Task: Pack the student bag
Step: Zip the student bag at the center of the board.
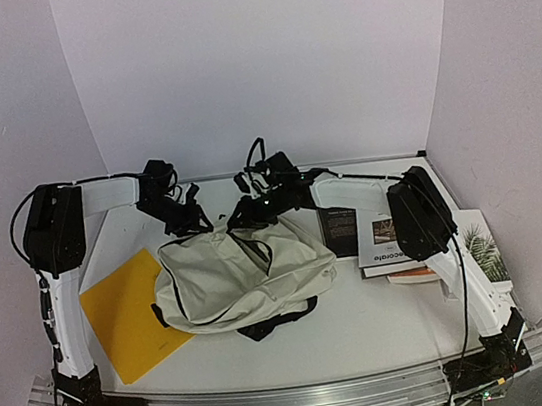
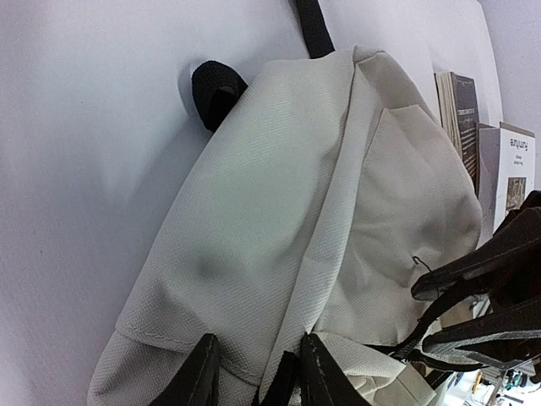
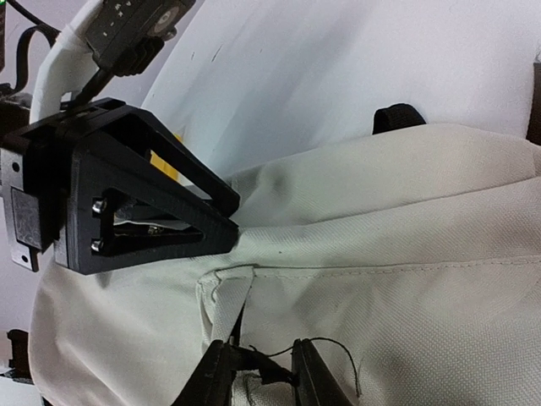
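Note:
The student bag (image 1: 246,277), cream fabric with black straps, lies slumped in the middle of the table. My left gripper (image 1: 196,222) sits at its back left top edge. In the left wrist view its fingers (image 2: 258,338) are closed on a raised fold of cream fabric (image 2: 296,254). My right gripper (image 1: 250,211) is just to the right of it on the same edge. In the right wrist view its fingers (image 3: 258,345) pinch a small black zipper tab (image 3: 270,372) with a loose thread. The bag's inside is hidden.
A yellow folder (image 1: 130,314) lies flat left of the bag, partly under it. Several books (image 1: 388,242) are stacked at the right, with a dark booklet (image 1: 338,229) beside them. White walls close in the back and both sides.

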Tool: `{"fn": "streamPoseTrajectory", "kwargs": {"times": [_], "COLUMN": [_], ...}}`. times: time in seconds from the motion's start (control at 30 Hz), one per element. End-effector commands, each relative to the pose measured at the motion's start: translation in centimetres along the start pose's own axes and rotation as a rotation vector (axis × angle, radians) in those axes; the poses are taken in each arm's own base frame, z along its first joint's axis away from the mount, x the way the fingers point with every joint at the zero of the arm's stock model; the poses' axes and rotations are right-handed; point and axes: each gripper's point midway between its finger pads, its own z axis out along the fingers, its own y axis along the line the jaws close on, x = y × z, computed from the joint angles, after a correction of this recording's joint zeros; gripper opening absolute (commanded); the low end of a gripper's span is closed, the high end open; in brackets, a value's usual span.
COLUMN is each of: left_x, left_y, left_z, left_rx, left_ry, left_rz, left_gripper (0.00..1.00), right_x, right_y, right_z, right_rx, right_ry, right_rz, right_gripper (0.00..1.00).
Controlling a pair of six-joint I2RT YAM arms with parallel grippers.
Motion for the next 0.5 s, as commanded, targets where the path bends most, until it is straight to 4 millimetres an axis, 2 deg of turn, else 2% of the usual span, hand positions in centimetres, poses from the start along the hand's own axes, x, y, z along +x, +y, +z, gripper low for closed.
{"fn": "streamPoseTrajectory", "kwargs": {"times": [0.0, 0.3, 0.47], "left_x": [-0.17, -0.21, -0.19], "left_y": [-0.68, -0.75, -0.63], "left_z": [0.18, 0.1, 0.0], "left_rx": [0.035, 0.038, 0.031], "left_ry": [-0.002, -0.008, -0.015], "left_rz": [0.005, 0.001, -0.003], "left_gripper": [0.29, 0.15, 0.1], "right_x": [-0.48, -0.71, -1.04], "right_y": [1.33, 1.43, 1.87], "right_z": [0.76, 1.28, 1.46], "right_rx": [-0.062, -0.089, -0.124], "right_ry": [-0.022, -0.04, -0.055], "right_rz": [0.0, 0.022, 0.038], "right_gripper": [0.22, 0.13, 0.0]}}
